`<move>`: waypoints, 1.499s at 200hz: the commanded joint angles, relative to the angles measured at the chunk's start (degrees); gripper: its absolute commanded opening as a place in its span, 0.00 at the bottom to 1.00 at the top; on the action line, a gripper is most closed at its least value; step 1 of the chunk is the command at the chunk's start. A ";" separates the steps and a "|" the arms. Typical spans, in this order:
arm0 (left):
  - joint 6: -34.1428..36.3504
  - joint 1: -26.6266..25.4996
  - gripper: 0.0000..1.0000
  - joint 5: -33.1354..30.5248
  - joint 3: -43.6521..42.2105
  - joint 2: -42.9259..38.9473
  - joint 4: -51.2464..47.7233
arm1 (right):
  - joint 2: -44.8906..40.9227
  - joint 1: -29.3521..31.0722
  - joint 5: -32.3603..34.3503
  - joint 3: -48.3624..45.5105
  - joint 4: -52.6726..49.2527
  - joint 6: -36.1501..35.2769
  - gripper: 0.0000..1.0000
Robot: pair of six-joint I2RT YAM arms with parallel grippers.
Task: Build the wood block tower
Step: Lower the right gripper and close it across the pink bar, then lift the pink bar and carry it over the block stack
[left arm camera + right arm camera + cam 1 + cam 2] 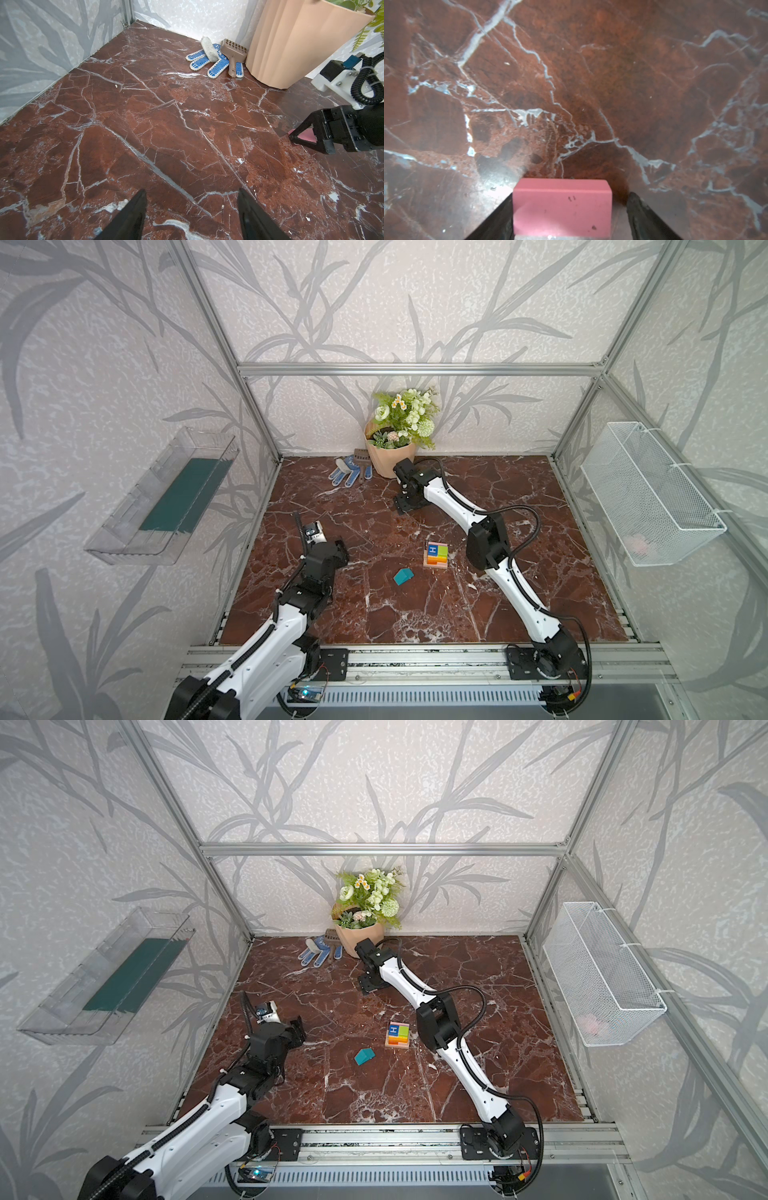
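Observation:
The tower (435, 556) (397, 1034) is a small square stack on the marble floor, with a blue "H" cube, a green cube and orange, red and pink blocks on a tan base. To its near left lies the teal house-shaped piece (404, 576) (364, 1056). My right gripper (403, 510) (569, 207) is low at the far middle, open around a pink block (561, 205) (306, 137). One finger sits against the block and a gap shows at the other. My left gripper (191, 191) (338, 549) hangs open and holds nothing, left of the tower.
A beige flowerpot (390, 458) (291, 41) stands at the back wall just behind the right gripper. Blue-white gloves (345, 475) (207, 60) and a brown scoop (233, 52) lie beside it. A clear tray (166, 497) and a wire basket (648, 493) hang on the side walls.

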 commanded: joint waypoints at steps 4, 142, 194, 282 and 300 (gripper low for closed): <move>0.57 0.31 0.69 -0.15 -0.56 -0.18 0.82 | 3.04 -0.26 0.13 0.16 -3.94 -2.65 0.76; 0.58 0.31 0.69 0.22 -0.61 -0.18 0.95 | -5.92 0.09 -0.84 -4.50 -6.25 2.33 0.37; 0.71 0.31 0.69 0.38 -0.69 -0.46 0.95 | -17.54 0.88 3.03 -12.25 -7.18 5.26 0.28; 0.63 0.22 0.67 0.71 -1.26 -1.20 1.13 | -50.85 2.62 6.14 -57.61 14.97 18.30 0.24; 0.68 0.16 0.67 0.67 -1.28 -1.26 1.11 | -56.05 3.37 7.72 -65.35 18.06 22.22 0.22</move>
